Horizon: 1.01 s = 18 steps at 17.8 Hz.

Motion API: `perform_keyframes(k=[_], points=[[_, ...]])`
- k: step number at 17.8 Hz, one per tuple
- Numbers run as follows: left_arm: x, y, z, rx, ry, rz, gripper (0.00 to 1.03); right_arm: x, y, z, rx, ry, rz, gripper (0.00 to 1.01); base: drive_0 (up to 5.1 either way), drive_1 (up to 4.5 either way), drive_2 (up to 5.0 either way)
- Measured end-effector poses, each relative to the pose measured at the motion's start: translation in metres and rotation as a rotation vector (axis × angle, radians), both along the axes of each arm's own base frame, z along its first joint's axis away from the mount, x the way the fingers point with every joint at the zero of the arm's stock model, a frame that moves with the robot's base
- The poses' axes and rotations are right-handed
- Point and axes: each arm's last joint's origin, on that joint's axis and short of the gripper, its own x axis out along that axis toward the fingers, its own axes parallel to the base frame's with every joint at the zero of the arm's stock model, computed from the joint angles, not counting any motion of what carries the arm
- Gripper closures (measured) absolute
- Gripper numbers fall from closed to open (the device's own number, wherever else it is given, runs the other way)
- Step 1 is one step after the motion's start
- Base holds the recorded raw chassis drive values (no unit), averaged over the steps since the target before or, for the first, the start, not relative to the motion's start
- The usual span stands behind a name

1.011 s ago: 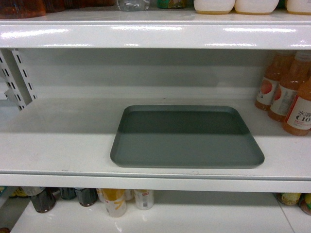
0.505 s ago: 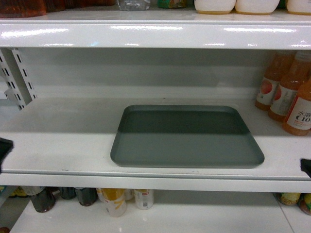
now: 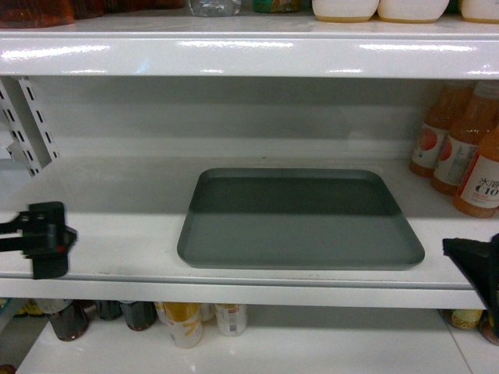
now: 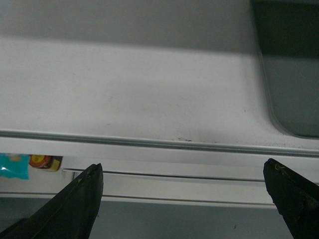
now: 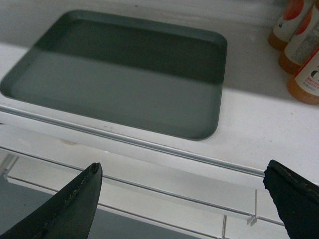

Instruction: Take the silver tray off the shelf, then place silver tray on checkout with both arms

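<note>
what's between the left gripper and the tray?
Only bare white shelf separates the left gripper from the silver tray; head and left wrist views both show it.

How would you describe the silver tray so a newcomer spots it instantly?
Find the white shelf at mid height, under the glossy top board. The silver tray lies flat near its front lip, left of the orange juice bottles. It is the only flat, dull grey-green rectangle there, plain with rounded corners.

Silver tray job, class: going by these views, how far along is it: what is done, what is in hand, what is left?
Done: nothing yet; the silver tray lies flat on the shelf, untouched. In hand: the left gripper and right gripper flank the shelf's front edge, both open and empty. Left: grip the tray from both sides, lift it off, carry it to the checkout, which no view shows.
</note>
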Motion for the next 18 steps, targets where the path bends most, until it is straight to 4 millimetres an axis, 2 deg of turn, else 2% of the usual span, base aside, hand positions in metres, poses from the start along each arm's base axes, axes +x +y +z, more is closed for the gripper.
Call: perform_keyframes(k=[3, 5, 6, 8, 9, 12, 15, 16, 17, 18], points=[[0.015, -0.009, -0.009, -0.010, 0.027, -0.023, 0.05, 0.017, 0.002, -0.012, -0.012, 0.033, -0.011, 0.03, 0.0, 0.00, 0.0], [0.082, -0.047, -0.036, -0.007, 0.080, -0.087, 0.05, 0.089, 0.011, -0.039, -0.012, 0.082, -0.045, 0.03, 0.0, 0.00, 0.0], [0.105, -0.061, -0.050, -0.005, 0.110, -0.105, 0.05, 0.118, 0.015, -0.051, -0.017, 0.102, -0.054, 0.03, 0.0, 0.00, 0.0], [0.135, -0.080, -0.058, -0.033, 0.127, -0.111, 0.05, 0.167, 0.012, -0.073, -0.050, 0.139, -0.105, 0.03, 0.0, 0.00, 0.0], [0.138, -0.084, -0.063, -0.040, 0.153, -0.117, 0.05, 0.181, 0.010, -0.081, -0.065, 0.169, -0.114, 0.03, 0.0, 0.00, 0.0], [0.143, -0.086, -0.071, -0.049, 0.193, -0.102, 0.05, 0.202, 0.007, -0.090, -0.079, 0.231, -0.125, 0.03, 0.0, 0.00, 0.0], [0.150, -0.090, -0.069, -0.044, 0.235, -0.106, 0.05, 0.215, 0.001, -0.091, -0.080, 0.282, -0.149, 0.04, 0.0, 0.00, 0.0], [0.150, -0.091, -0.070, -0.048, 0.246, -0.111, 0.05, 0.217, -0.001, -0.094, -0.084, 0.300, -0.153, 0.11, 0.0, 0.00, 0.0], [0.153, -0.092, -0.069, -0.045, 0.272, -0.114, 0.05, 0.217, -0.003, -0.098, -0.099, 0.334, -0.149, 0.24, 0.0, 0.00, 0.0], [0.154, -0.092, -0.069, -0.038, 0.299, -0.111, 0.14, 0.217, -0.003, -0.098, -0.108, 0.350, -0.134, 0.35, 0.0, 0.00, 0.0]])
